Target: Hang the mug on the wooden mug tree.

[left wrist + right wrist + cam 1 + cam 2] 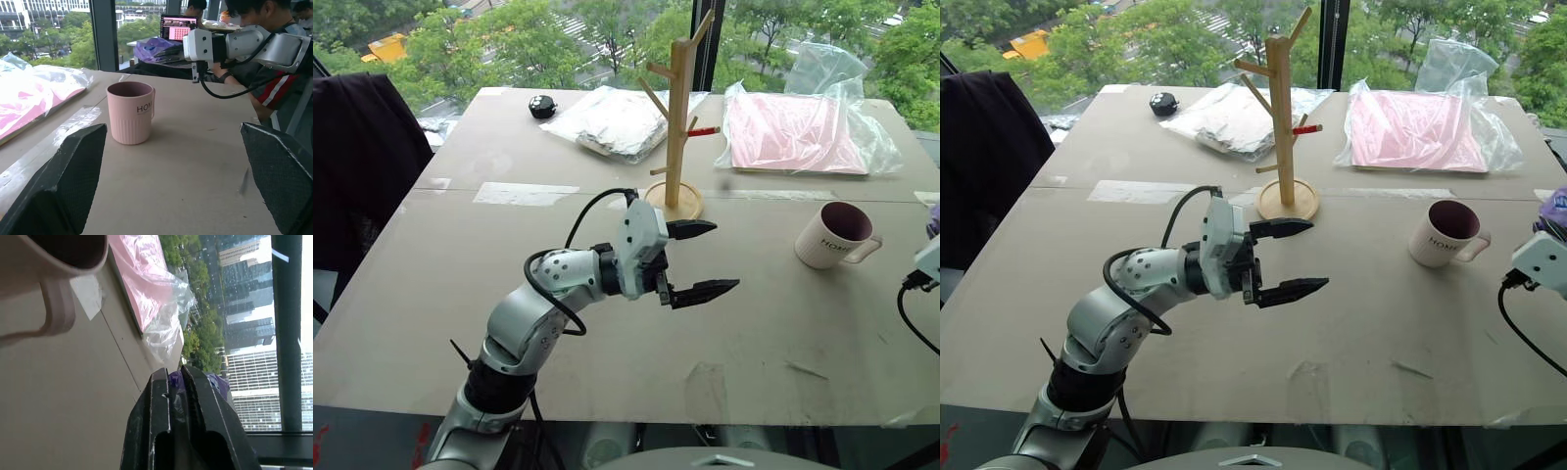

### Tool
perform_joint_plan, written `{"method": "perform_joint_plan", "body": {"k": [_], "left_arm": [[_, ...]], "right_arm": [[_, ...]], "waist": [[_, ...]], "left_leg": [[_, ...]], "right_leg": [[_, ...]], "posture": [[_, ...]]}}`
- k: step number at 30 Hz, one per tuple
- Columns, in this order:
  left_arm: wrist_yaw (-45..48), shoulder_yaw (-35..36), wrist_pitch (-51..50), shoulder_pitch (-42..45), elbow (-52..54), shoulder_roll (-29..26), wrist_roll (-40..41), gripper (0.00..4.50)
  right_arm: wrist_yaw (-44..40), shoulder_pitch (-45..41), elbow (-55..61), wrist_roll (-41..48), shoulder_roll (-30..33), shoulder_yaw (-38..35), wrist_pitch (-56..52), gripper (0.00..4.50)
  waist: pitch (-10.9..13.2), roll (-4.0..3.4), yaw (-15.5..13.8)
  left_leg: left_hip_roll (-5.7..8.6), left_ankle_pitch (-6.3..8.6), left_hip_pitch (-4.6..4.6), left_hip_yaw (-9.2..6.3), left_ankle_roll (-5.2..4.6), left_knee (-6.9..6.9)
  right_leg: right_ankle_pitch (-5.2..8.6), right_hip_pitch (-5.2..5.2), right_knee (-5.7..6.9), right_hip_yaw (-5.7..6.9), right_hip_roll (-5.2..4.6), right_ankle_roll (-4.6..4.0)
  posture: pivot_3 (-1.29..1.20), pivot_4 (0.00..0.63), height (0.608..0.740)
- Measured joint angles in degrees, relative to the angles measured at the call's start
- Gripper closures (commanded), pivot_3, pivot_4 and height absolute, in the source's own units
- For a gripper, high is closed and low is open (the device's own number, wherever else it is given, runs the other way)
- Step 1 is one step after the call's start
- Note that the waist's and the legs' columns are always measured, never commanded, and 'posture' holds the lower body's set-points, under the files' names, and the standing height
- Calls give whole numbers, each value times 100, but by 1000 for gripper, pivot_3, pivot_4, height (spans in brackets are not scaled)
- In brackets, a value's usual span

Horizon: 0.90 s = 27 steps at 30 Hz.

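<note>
Mug (833,235), upright and unheld, looks rigid, breakable ceramic with a slick glaze: grasp by rim or handle; left gripper (703,260) gapes, right gripper (174,382) clenched empty.

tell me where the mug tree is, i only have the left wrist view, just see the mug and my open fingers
Observer: The wooden mug tree stands upright on the table, just beyond the left gripper.
Operator: and the mug, is it upright, which way is the handle
Observer: The mug stands upright, apart from the tree, with its handle turned away from the tree.
Operator: is the right gripper holding anything
Observer: No, the right gripper is shut on nothing, beside the mug's handle and not touching it.
</note>
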<state>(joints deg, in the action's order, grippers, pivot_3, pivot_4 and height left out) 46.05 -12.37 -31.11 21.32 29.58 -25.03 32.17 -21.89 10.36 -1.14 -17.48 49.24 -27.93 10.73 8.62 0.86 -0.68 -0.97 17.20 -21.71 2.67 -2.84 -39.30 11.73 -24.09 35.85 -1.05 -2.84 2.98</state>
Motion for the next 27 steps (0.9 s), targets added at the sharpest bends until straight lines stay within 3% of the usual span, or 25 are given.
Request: {"method": "perform_joint_plan", "body": {"k": [2,3,7,9,12,17,27], "left_arm": [[-3,-14,-1,15,-36,-2,-42,0],[-1,-24,-3,14,-36,-3,-44,0],[23,-89,-4,-73,-36,-59,-62,0],[38,-113,-4,-111,-35,-86,-66,0],[42,-114,-4,-119,-35,-111,-68,0],[45,-127,-9,-127,-35,-146,-98,0],[-33,-121,-128,-134,0,-161,-101,0]], "right_arm": [[9,127,-284,-5,-1,1,-53,4439],[9,191,-403,-10,0,1,-81,3770],[-25,195,-462,279,-79,-31,-347,2195],[-105,144,-157,742,-383,-191,-744,1014],[-251,144,152,1187,-532,-246,-1149,1014],[-648,104,1475,2776,-1375,-176,-2897,1014],[-534,-380,1395,3400,-1807,49,-3673,1014]], "waist": [[0,-1,3],[-1,-2,12],[-2,-4,85],[-2,-4,98],[-3,-6,105],[-3,-8,103],[-3,-8,91]], "left_leg": [[0,0,0,0,0,0],[0,0,1,1,0,0],[-1,0,3,1,0,0],[-2,0,4,-3,0,0],[-1,0,4,-1,0,0],[-15,0,3,-10,-1,1],[-3,1,3,-10,-1,0]], "right_leg": [[0,0,0,-1,0,0],[0,0,0,-2,0,0],[0,0,2,-7,1,0],[0,2,4,-4,3,0],[0,2,4,-6,2,1],[-1,4,4,-1,5,0],[-1,4,4,-1,6,0]], "posture": [[0,150,740],[0,150,740],[0,150,740],[0,150,740],[0,150,740],[0,150,740],[0,150,740]]}}
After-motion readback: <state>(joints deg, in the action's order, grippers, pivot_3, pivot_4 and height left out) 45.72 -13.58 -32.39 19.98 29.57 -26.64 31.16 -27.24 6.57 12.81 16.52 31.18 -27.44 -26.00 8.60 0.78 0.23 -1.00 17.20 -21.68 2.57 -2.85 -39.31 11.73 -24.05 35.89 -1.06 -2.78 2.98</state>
